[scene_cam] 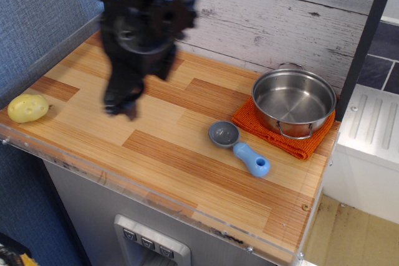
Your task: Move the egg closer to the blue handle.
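Observation:
The egg (pixel 28 108), a pale yellow lumpy oval, lies at the far left front corner of the wooden counter (pixel 174 154). The light-blue handle (pixel 252 159) with its round grey scoop bowl (pixel 224 134) lies right of centre, near the front. My black gripper (pixel 121 105) hangs blurred above the left half of the counter, between the egg and the scoop, well right of the egg. Its fingers look close together and hold nothing, but the blur hides whether they are open or shut.
A steel pot (pixel 293 101) stands on an orange cloth (pixel 283 134) at the back right. A dark post (pixel 93 14) rises at the back left. A white plank wall runs behind. The counter's clear front edge (pixel 156 200) drops off below.

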Controlling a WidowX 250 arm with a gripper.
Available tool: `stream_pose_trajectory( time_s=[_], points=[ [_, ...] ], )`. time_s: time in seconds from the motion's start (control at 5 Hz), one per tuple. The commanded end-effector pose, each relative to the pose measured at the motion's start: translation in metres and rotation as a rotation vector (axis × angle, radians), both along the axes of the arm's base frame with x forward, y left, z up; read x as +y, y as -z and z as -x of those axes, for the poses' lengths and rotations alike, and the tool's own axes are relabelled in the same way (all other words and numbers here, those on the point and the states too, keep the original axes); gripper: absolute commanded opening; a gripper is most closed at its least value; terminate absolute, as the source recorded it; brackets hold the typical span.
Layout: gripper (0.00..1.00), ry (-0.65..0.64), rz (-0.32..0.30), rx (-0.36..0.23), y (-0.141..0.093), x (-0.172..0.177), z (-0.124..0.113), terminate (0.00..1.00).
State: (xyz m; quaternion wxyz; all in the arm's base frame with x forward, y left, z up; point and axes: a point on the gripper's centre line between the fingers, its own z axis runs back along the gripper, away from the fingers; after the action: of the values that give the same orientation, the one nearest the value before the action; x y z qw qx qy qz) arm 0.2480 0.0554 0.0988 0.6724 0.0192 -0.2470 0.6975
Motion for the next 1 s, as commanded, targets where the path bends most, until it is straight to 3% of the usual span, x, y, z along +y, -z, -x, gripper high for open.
stream_pose_trajectory(
  time_s=[0.0, 0.4, 0.8],
  points=[
    [1.00, -0.231, 0.024, 0.020, 0.016, 0.047, 0.004, 0.00],
    [1.00, -0.376, -0.008, 0.055, 0.025, 0.095, -0.004, 0.00],
    [1.00, -0.483, -0.066, 0.095, 0.026, 0.135, 0.010, 0.00]
  ],
)
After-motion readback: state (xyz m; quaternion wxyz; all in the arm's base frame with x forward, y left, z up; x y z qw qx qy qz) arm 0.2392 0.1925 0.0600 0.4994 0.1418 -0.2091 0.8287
